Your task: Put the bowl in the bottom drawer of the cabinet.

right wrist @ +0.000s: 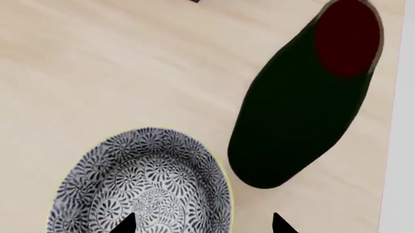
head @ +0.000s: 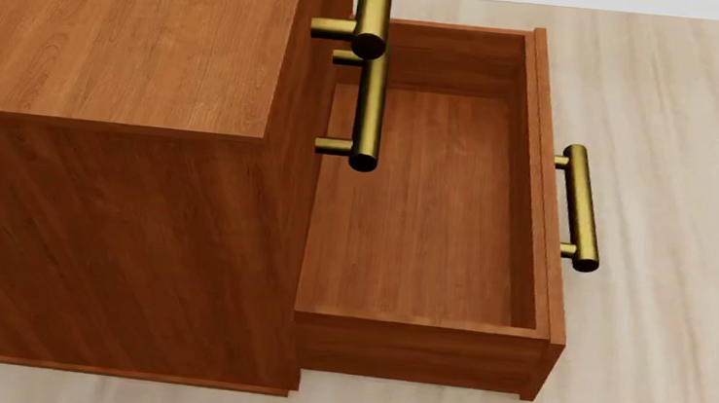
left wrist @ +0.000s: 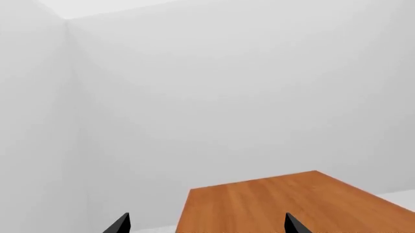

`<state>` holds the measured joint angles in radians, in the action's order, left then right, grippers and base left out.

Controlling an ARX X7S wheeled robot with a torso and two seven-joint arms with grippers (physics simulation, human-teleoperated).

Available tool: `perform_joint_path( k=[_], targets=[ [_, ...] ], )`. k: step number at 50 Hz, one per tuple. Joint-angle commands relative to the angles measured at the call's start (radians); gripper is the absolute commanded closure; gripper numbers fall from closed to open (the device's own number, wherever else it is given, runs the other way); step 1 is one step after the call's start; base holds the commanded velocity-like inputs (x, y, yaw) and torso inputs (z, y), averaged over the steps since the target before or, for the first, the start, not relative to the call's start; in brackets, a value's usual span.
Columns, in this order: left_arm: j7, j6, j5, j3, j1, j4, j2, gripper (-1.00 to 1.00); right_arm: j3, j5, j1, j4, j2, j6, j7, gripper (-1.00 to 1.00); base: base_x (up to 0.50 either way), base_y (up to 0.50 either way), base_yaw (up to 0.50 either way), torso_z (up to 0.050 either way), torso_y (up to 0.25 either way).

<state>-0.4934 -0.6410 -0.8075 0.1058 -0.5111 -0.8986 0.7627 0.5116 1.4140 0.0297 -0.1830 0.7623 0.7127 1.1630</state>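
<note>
Ceramic bowl (right wrist: 144,184): judged rigid, light, brittle and glaze-slick; chips if dropped.
Grip point: pinch the rim wall, one finger inside and one outside; the nearest rim arc sits between the fingertips.
Bowl appearance: small, round, dense blue-and-white pattern, pale yellowish rim, standing upright and empty.
Bowl location: on a pale wooden surface, just beside a dark wine bottle (right wrist: 304,97); no bowl appears in the head view.
Right gripper (right wrist: 203,224): jaws spread, holding nothing, tips over the bowl's rim.
Left gripper (left wrist: 206,224): jaws spread, empty, aimed at a white wall above a wooden top.
Bottom drawer (head: 427,207): pulled out to the right of the cabinet (head: 118,141), empty.
</note>
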Motion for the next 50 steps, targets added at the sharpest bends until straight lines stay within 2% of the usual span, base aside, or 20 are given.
perform_joint_path(
  k=[1,50],
  targets=[
    [-0.001,0.0,0.008,-0.012,-0.002,0.005,0.003,-1.0,-0.033,-0.024,0.035,0.044,-0.006,-0.009,-0.017,-1.0,0.0,0.0,0.0,0.0,0.0],
    [-0.008,0.009,0.012,-0.038,-0.009,0.016,0.009,-1.0,-0.092,-0.11,0.086,0.221,-0.043,-0.061,-0.109,-1.0,0.0,0.0,0.0,0.0,0.0]
  ],
)
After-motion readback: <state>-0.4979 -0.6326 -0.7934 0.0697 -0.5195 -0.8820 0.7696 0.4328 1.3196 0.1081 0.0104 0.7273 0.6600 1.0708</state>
